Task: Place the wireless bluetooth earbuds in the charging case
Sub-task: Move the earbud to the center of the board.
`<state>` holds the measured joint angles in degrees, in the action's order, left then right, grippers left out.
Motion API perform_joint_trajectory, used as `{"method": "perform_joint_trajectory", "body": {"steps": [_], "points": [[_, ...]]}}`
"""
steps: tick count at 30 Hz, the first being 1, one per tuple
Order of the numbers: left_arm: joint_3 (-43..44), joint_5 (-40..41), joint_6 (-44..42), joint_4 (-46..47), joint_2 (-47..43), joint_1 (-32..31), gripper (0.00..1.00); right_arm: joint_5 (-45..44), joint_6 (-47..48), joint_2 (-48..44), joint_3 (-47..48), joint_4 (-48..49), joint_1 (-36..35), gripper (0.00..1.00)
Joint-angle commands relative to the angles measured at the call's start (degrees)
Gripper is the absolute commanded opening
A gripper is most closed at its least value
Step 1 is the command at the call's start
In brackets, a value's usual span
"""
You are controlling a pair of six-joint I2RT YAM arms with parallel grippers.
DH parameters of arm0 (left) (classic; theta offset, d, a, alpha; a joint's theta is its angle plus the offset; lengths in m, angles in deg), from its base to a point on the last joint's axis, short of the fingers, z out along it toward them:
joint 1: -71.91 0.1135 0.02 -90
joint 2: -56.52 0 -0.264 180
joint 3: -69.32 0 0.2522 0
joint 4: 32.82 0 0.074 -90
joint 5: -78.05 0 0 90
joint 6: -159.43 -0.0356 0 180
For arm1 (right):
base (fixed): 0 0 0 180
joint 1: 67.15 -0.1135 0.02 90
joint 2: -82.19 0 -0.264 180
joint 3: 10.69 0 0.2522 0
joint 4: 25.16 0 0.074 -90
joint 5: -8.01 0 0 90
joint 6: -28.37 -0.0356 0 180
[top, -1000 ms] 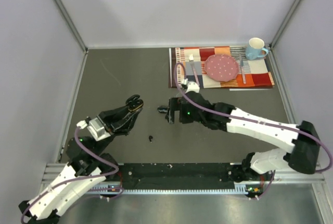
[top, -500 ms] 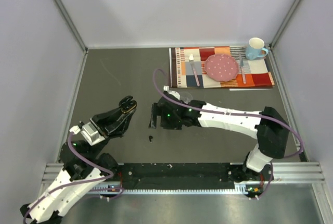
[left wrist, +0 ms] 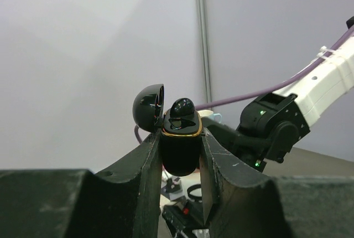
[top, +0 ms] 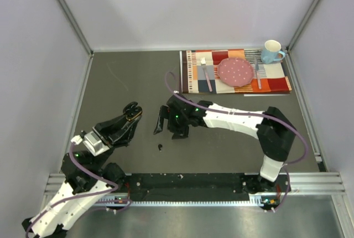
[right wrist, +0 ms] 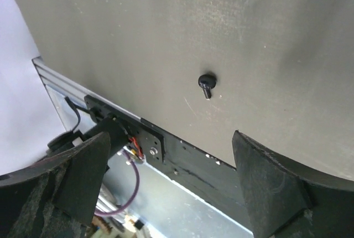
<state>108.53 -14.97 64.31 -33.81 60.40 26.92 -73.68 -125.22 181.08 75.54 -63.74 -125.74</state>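
Near loose earbud (right wrist: 207,83) | our right gripper (top: 160,122) has swung in, jaws apart, seemingly for pickup | left gripper (left wrist: 181,138) clamps charging case (left wrist: 180,158)

Earbud (top: 160,147) on table (top: 127,80), plate (top: 235,70) on placemat (top: 272,84)

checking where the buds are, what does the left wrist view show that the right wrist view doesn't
Only left wrist: the left hand shut on the open case, one bud seated in it, the right arm behind.
Only right wrist: the open right hand facing a loose bud that lies on the table.
Both: the dark table.
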Motion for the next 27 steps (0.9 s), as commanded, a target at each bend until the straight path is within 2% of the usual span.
{"method": "perform_joint_trajectory", "body": {"steps": [1, 5, 11, 13, 15, 25, 27], "points": [[2.0, 1.5, -1.1, 1.2, -0.6, 0.1, 0.00, 2.9, -4.3, 6.3, 6.9, -4.7, 0.0, 0.88], [2.0, 1.9, -1.3, 0.8, -0.8, 0.1, 0.00, 1.3, -5.8, 9.5, 9.4, -8.1, -1.0, 0.83], [1.4, 2.5, -1.2, 0.8, -1.5, 0.2, 0.00, -2.2, -7.4, 12.1, 10.7, -10.5, -1.4, 0.67], [1.3, 2.6, -1.1, 0.8, -1.8, 0.2, 0.00, -1.8, -7.2, 13.2, 11.5, -10.9, -1.4, 0.67], [1.0, 4.5, -1.2, 0.8, -2.0, 0.1, 0.00, -1.5, -6.8, 14.9, 12.3, -10.9, -1.5, 0.61], [0.7, 5.0, -1.5, 0.5, -2.6, 0.1, 0.00, -1.0, -7.2, 20.0, 17.5, -11.7, -2.5, 0.57], [0.4, 5.1, -1.5, 0.7, -2.9, 0.1, 0.00, -1.0, -7.2, 20.7, 18.0, -11.8, -2.7, 0.52]]}}
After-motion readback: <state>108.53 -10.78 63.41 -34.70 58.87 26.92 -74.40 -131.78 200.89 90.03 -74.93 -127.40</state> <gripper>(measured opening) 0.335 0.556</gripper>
